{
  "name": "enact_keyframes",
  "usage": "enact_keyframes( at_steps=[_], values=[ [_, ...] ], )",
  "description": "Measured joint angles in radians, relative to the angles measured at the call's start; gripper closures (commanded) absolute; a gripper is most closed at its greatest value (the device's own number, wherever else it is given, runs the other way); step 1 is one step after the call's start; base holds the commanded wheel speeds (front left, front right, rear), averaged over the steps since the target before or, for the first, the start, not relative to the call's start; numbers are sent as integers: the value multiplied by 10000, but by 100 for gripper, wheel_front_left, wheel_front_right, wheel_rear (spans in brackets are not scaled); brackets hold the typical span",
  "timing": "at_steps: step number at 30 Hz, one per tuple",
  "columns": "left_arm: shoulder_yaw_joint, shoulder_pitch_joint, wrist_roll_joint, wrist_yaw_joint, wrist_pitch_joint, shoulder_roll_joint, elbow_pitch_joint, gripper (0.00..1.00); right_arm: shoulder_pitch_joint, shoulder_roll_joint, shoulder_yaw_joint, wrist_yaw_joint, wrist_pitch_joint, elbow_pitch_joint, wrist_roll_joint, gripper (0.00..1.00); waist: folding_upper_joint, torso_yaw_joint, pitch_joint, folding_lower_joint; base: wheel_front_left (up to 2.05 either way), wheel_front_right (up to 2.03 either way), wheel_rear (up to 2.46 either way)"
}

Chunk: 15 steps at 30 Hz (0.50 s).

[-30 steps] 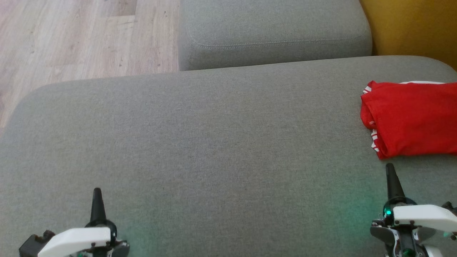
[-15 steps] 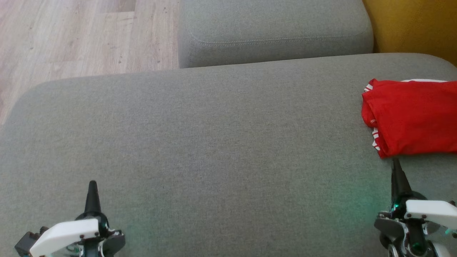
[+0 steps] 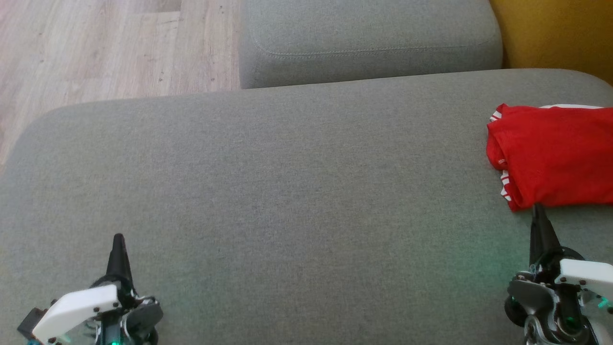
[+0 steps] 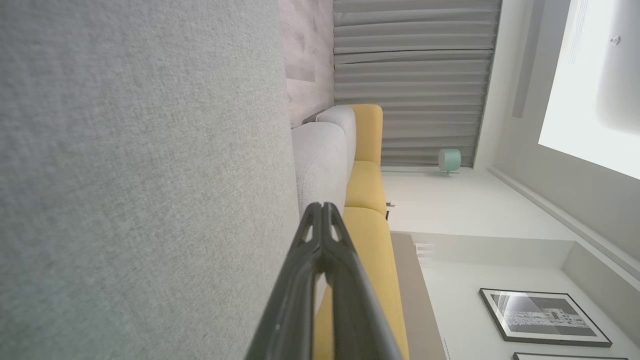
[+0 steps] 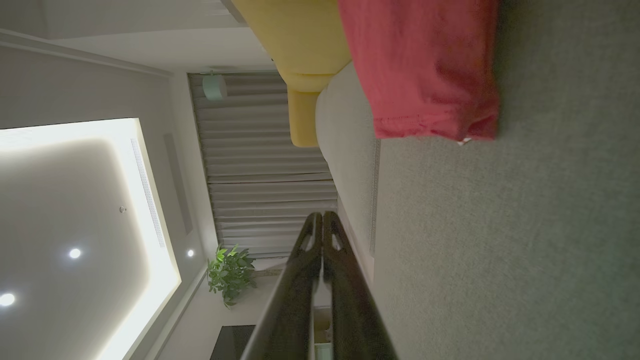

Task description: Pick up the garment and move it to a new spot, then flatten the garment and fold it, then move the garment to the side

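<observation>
**While left gripper [image 3: 118,239] and right gripper [image 3: 537,211] sit closed, garment [image 3: 555,153] lies folded at right**

Left gripper: near left, over the grey seat cushion [image 3: 287,191]. Fingers pressed tip to tip, nothing between them. Whether it touches the fabric, cannot tell.

Right gripper: near right, fingers likewise pressed together, empty. Tip points at the garment's near left corner; the right wrist view shows bare cushion between tip and cloth.

Garment: red, folded, white-striped trim at its left edge, lying on the cushion's right end. Right part cut off by the frame. Pale strip along its far edge, too thin to identify. Both gripper bodies cut off at the near edge.
</observation>
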Motion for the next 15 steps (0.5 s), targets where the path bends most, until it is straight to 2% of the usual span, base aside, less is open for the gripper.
enact_keyframes(
  at_steps=[15],
  values=[
    [58,-22,2,0,10,-15,0,100,0,2,-58,0,17,0,0,100,0,0,-1,0,0,0,0]
  ],
)
